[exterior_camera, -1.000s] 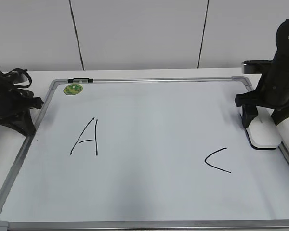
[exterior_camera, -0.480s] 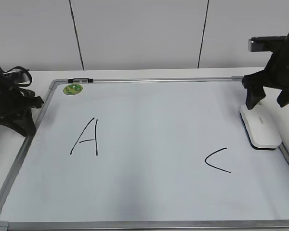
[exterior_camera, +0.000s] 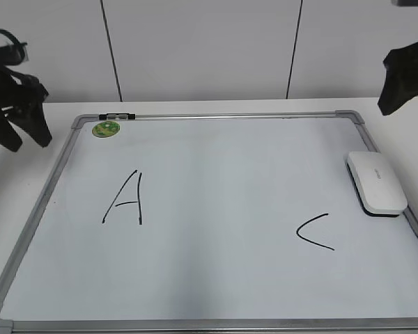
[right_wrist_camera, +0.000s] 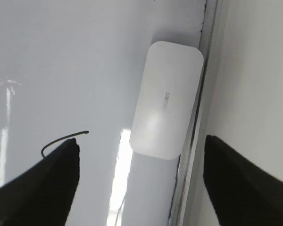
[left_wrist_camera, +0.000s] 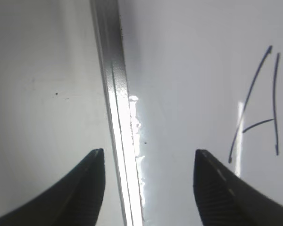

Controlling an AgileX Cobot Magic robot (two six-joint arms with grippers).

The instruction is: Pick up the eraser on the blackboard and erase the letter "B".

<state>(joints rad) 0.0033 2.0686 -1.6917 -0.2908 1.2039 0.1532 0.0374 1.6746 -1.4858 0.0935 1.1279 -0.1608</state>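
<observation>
Over the last second the right gripper (exterior_camera: pixel 406 82) had lifted off the eraser (exterior_camera: pixel 377 182) and climbed well above it, and the left gripper (exterior_camera: pixel 17 104) had also risen from its rest beside the board's left edge. The eraser had not moved: it lay flat on the whiteboard (exterior_camera: pixel 216 278), below the right gripper, tucked against the frame on that side. In the right wrist view the eraser (right_wrist_camera: pixel 166 106) sat between the two spread fingers and far beneath them, so the jaws were apart and held nothing. The left gripper (left_wrist_camera: pixel 148 162) was likewise apart and empty, hanging over the frame rail (left_wrist_camera: pixel 118 108), with the letter A (left_wrist_camera: pixel 257 106) off to one side of it.

No letter "B" showed anywhere on the board; the space between the A (exterior_camera: pixel 125 200) and the C (exterior_camera: pixel 315 232) was bare white. Judged from that, the wiping looked finished and the eraser set back down, with both arms pulling away.

Around the tools there was little else: a green sticker (exterior_camera: pixel 105 129) and a small dark clip (exterior_camera: pixel 116 116) sat at the far corner, nearer the left gripper. Nothing stood between either gripper and the board. The C lay just inward of the eraser, close enough that any careless return pass could have smudged it.
</observation>
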